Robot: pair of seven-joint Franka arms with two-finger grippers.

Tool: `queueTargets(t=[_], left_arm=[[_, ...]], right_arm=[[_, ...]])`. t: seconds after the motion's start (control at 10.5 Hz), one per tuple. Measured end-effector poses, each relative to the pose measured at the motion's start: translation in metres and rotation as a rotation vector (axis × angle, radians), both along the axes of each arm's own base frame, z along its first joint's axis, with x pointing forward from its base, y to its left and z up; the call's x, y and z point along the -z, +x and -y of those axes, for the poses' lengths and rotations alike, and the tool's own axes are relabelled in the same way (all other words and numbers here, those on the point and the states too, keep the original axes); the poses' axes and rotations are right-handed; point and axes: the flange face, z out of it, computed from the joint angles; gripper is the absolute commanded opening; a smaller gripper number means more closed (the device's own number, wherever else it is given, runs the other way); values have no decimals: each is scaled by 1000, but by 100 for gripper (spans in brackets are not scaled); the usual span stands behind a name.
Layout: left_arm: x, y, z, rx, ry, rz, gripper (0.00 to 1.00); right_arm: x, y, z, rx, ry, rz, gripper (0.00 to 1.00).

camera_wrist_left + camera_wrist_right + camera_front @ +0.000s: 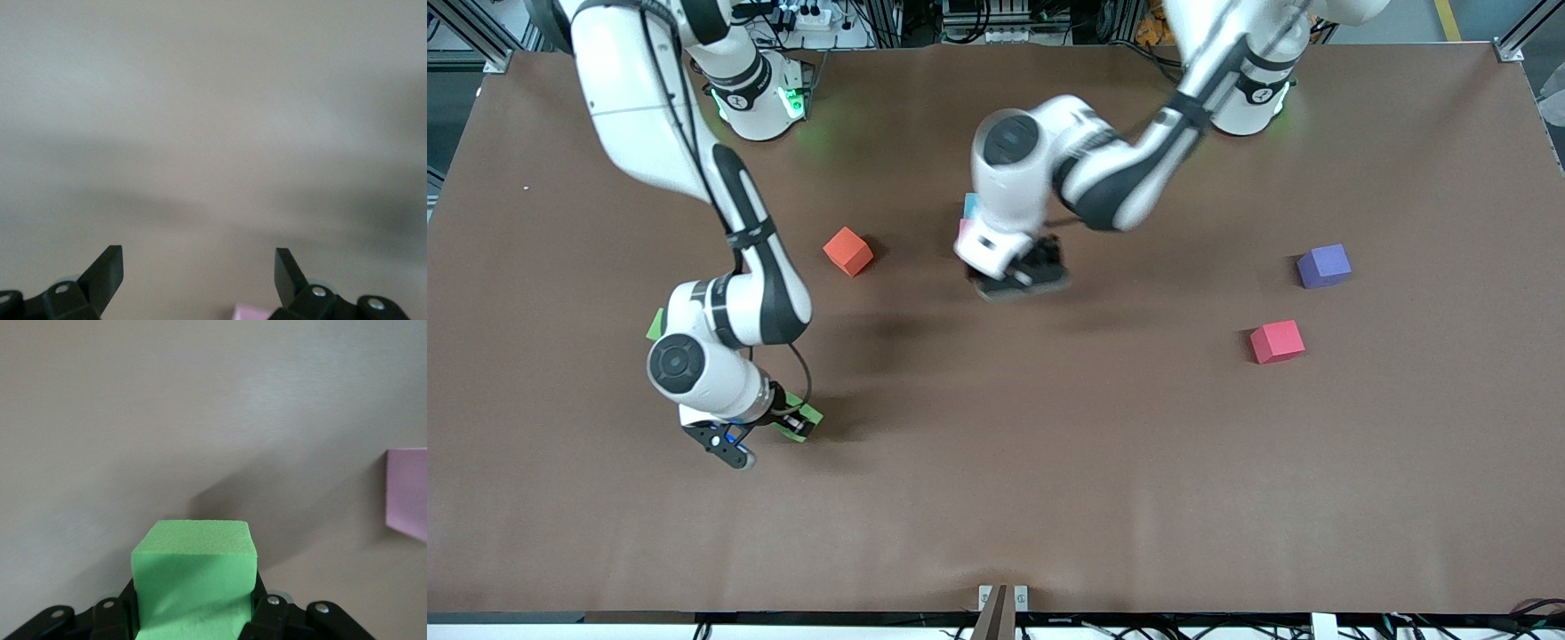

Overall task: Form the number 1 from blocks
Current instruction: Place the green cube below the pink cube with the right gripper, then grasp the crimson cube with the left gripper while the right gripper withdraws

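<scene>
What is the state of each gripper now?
Left gripper: open, holding nothing.
Right gripper: shut on green block.

Matt grainy foam green block (pixel 195 570), matt brown table (pixel 1049 462), glossy white plastic arm shells

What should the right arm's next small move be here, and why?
Probably lift. The right gripper is shut on a green block slightly above the table, toward the right arm's end, apart from the light blue block where the open left gripper hovers.
</scene>
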Motion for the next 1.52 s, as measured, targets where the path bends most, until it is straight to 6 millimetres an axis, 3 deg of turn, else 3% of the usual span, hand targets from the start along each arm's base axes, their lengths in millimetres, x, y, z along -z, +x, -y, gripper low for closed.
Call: queueTargets(t=[0.19,0.38,0.57,0.76,0.95,1.04,1.23,1.52], left_arm=[[-7,65,-90,-90,13,-3,100],[0,104,-166,-114,27,-20,100],[5,126,-228,-131,41,-44,100],[18,135,-287,-92,75,-125,100],[44,140,-337,-64,89,-189,100],[62,137,-350,-48,104,-220,100],[96,124,-359,-36,131,-280,100],[131,107,-387,-9,174,-289,100]], right_arm=[[-39,-23,-63,-91,3,39,55],[-56,-57,-126,-190,14,46,55],[-50,-99,-191,-291,13,32,55],[-37,-138,-236,-368,17,22,55],[-12,-170,-259,-417,44,27,55],[2,-185,-265,-434,54,26,55],[16,-205,-273,-459,60,8,55],[21,-225,-270,-474,56,-23,55]])
